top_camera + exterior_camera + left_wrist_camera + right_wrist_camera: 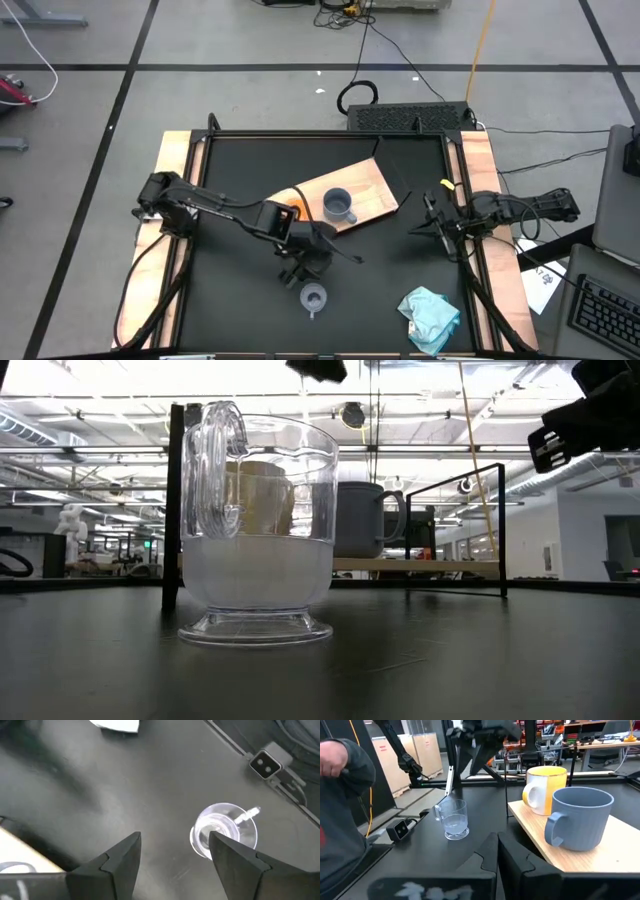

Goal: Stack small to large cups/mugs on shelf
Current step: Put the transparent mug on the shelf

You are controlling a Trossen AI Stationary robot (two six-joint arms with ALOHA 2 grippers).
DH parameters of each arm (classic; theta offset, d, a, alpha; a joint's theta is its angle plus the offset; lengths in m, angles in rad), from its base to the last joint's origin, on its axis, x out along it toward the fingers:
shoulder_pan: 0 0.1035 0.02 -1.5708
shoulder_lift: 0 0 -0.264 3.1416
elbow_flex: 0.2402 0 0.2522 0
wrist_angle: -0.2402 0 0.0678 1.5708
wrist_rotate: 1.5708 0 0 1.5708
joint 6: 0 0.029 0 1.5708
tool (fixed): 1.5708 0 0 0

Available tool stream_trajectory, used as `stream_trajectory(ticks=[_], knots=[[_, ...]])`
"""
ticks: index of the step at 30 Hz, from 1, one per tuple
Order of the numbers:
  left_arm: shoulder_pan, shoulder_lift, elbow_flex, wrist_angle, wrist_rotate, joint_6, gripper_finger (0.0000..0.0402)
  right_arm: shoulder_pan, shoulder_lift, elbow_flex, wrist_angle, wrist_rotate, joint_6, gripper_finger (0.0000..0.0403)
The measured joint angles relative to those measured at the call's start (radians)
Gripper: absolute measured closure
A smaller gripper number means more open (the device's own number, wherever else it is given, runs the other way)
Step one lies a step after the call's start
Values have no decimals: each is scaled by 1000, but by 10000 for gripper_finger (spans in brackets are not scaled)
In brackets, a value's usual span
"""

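Three cups share the scene: a blue-grey mug [339, 206] and a white and yellow mug stand upright on the light-wood shelf [370, 187], which lies askew on the black table [240, 300]. In the right wrist view the two mugs sit near each other at the board's edge; what either holds cannot be seen. The clear glass cup [313, 297] stands apart from them on the bare tabletop, upright on its foot, handle out to one side. In the low view its lower part looks cloudy white, as though partly filled, though whether that is liquid or a reflection is hard to tell.

The left gripper [303, 262] hovers above the table between the shelf and the glass cup, its fingers [120, 865] spread wide and holding nothing; the cup shows just beyond one fingertip. The right gripper [428, 222] waits near the table's right edge, fingers pressed together and empty. A pale teal cloth [432, 314] lies crumpled near the front right corner.
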Motion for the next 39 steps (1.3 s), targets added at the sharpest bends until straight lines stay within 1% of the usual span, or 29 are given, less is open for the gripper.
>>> stream_trajectory(ticks=[7,12,17,27,39], knots=[[-53,55,0,-11,-19,24,165,0,-24,-2,16,0,2,403],[-82,58,5,-11,-24,50,165,0,-22,-2,16,0,6,403],[-76,58,5,-10,-23,41,165,0,-22,-2,16,0,5,403],[-57,119,5,44,2,91,165,0,-18,-2,15,0,6,403],[-60,137,5,43,77,60,165,0,-16,-3,1,0,6,403]])
